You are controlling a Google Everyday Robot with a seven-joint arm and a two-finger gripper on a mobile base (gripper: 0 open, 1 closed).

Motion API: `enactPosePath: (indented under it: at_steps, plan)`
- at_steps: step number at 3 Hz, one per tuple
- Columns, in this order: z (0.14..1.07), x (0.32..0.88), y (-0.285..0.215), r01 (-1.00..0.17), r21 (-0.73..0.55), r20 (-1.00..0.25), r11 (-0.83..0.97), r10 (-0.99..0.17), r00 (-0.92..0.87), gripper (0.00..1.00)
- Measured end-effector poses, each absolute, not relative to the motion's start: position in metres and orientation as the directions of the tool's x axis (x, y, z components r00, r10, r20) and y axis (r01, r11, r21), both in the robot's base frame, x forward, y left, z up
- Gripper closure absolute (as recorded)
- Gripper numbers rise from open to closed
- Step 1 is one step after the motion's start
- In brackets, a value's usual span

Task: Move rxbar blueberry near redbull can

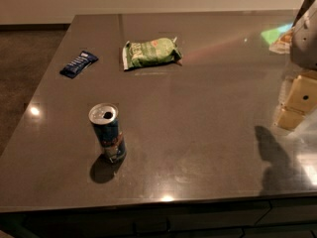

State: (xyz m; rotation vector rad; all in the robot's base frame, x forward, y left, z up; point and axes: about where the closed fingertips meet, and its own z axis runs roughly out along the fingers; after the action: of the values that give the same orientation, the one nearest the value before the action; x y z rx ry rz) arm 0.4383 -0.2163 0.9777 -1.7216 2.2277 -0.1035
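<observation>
- The hand (298, 102) is at the far right edge of view, over the right side of the surface (208, 148); I cannot tell whether it is open or closed, and nothing shows in its hold
- The bar (79, 63) lies flat near the far left edge of the surface, well apart from the hand: across nearly the whole width of the view and somewhat farther back
- Its long axis runs on a slant, from a near-left end to a far-right end; to grasp across the narrow width, I judge the hand would have to turn square to that slant
- The can (107, 132) stands upright, nearer the camera than the bar and a little to its right, apart from it; so the carry would run from the bar toward the near side
- The bag (151, 53) lies just right of the bar, between it and the hand along the back; a reach straight across could brush it, so coming in on the bag's near side looks safer
- The move looks not yet begun
</observation>
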Motion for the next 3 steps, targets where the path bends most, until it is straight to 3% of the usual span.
enactPosePath:
  at_steps: [2,3]
  plan:
    - [0.981,0.448,-0.211,-0.932,-0.259,-0.212,0.254,-0.956,-0.201,0.0]
    - [0.975,0.489,-0.186,-0.94,-0.273,-0.256,0.202,-0.958,-0.132,0.0]
